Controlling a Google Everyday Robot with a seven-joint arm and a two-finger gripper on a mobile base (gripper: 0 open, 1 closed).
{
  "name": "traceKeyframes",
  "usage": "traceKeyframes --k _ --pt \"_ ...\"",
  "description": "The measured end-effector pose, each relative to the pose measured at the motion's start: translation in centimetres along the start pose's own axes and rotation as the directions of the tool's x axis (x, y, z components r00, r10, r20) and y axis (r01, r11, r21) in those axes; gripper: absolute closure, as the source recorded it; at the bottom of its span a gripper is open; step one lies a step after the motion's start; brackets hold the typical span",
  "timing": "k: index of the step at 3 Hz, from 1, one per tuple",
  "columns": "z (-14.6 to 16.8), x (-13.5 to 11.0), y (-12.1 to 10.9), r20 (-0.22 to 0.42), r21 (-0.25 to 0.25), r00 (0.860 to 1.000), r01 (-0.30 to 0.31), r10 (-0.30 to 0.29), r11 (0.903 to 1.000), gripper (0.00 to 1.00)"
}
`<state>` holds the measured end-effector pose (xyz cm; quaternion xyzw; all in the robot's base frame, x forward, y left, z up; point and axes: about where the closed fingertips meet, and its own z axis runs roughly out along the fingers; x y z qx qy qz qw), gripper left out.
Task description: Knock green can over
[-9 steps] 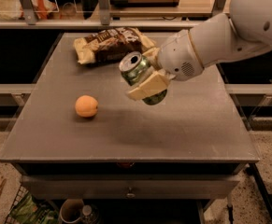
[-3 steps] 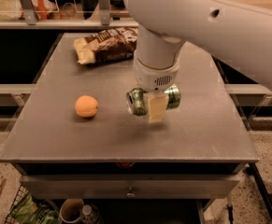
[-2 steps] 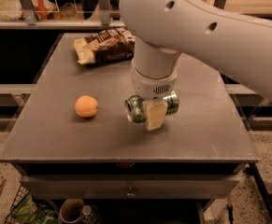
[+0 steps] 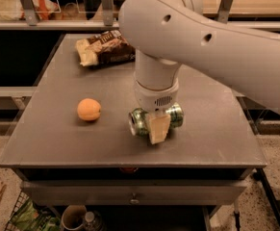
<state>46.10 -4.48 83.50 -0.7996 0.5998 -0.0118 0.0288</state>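
The green can (image 4: 175, 114) lies on its side across the grey table (image 4: 57, 138), its silver top facing left, near the middle front. My gripper (image 4: 156, 124) hangs straight down from the white arm and is opening around the can. One pale fingertip (image 4: 158, 127) shows in front of the can; the other is hidden behind it. The can is at or just above the table surface; I cannot tell whether it touches.
A round orange fruit (image 4: 89, 109) sits to the left of the can. A brown snack bag (image 4: 104, 48) lies at the table's back left. The table's front edge is close below the can. Shelving and clutter stand behind and beneath the table.
The arm has swung over the table and turned the can from tilted in the air to lying sideways, and lowered it toward the table front.
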Motion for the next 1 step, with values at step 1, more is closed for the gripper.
traceKeyframes --k 1 --pt "-0.05 0.00 0.01 0.000 0.004 1.000 -0.005 0.005 1.0000 0.59"
